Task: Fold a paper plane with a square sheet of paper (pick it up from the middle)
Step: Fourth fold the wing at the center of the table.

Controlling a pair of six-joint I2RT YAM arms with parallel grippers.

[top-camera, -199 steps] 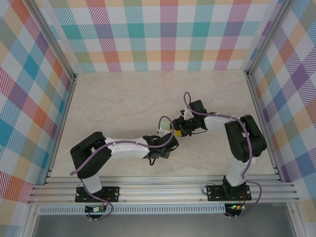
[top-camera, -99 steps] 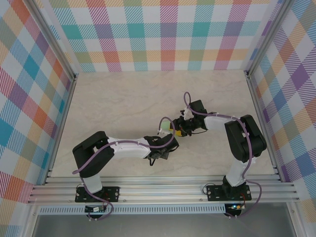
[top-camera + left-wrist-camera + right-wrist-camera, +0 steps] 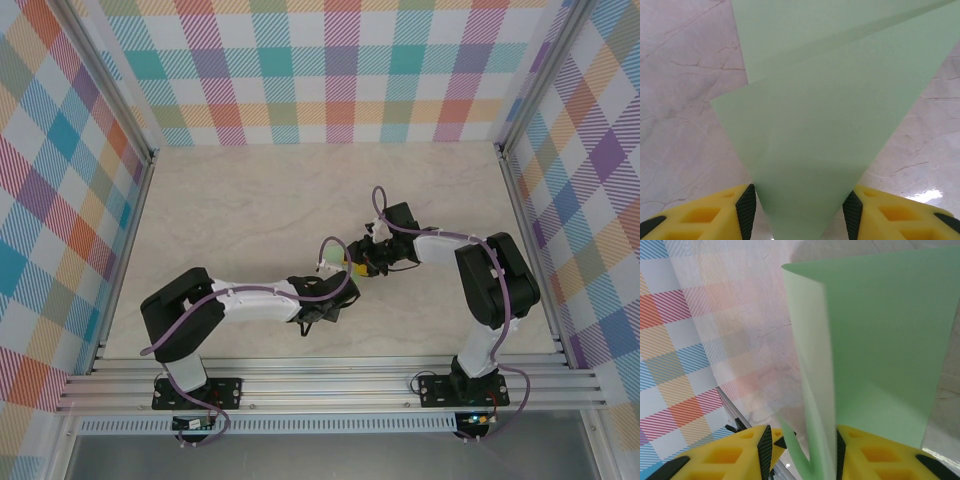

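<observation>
**A:** What worries you here?

**B:** The pale-green folded sheet of paper (image 3: 815, 125) hangs above the table between the two arms. The right gripper (image 3: 803, 452) has its jaws part open, with the doubled layers between them. The left gripper (image 3: 800, 212) has its jaws standing apart with the sheet's narrow point between them. I cannot tell whether they bear on it.

**A:** So a slip?

**B:** Yes. If the left closes off-line, I judge the crease goes crooked. If the arms pull apart, the thin paper may tear or slide out of the right's jaws. The fold there looks loose, so the layers could spring open.

**A:** And the surroundings?

**B:** A cream marbled tabletop (image 3: 250, 210), glossy. It is walled by pastel plaid panels (image 3: 340, 80) on aluminium posts (image 3: 105, 80), with a ribbed aluminium rail (image 3: 330, 385) along the near edge.
</observation>
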